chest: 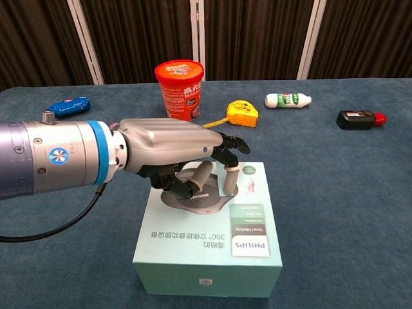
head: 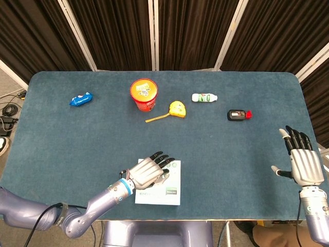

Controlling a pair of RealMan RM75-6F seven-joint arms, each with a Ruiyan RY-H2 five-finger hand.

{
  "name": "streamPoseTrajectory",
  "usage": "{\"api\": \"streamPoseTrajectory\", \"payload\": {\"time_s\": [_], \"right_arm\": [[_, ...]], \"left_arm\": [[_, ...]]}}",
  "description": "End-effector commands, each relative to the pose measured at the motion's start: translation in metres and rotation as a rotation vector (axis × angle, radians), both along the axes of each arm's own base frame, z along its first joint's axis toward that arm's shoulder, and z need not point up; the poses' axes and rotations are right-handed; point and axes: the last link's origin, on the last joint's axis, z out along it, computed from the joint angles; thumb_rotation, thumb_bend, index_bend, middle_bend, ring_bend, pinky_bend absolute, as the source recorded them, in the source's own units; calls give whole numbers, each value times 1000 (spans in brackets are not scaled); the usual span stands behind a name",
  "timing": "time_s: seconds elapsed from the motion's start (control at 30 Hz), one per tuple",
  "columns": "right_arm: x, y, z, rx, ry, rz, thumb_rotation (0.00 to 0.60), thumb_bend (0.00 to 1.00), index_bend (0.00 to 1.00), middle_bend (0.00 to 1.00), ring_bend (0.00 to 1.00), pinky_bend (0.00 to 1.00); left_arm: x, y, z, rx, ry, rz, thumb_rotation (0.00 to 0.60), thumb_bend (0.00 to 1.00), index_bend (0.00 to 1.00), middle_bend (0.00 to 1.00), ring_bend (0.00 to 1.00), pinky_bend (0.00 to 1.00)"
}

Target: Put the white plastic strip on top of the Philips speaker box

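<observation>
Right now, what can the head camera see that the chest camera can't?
Only the head view shows the right hand, open with fingers spread near the table's right edge, plus the whole table with the floor and cables beside it.

Only the chest view shows the white plastic strip, standing on the Philips speaker box under the left hand, and the box's printed lettering.

Both show the left hand over the box, the red cup, yellow tape measure, white bottle, blue packet and the black item with a red end.
</observation>
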Motion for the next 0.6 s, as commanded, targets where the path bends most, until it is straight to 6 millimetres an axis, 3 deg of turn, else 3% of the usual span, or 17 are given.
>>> {"api": "streamPoseTrajectory", "payload": {"time_s": [0.03,0.6], "right_arm": [[0,0,0,0,-1,0,600,0,0,0,0,0],[0,1,3,-7,-5,0,600,0,0,0,0,0]], "left_arm": [[0,0,0,1,0,0,600,1000,359,0,0,0],[-5,-1,2,3,5,11,600,1000,361,0,0,0]]}}
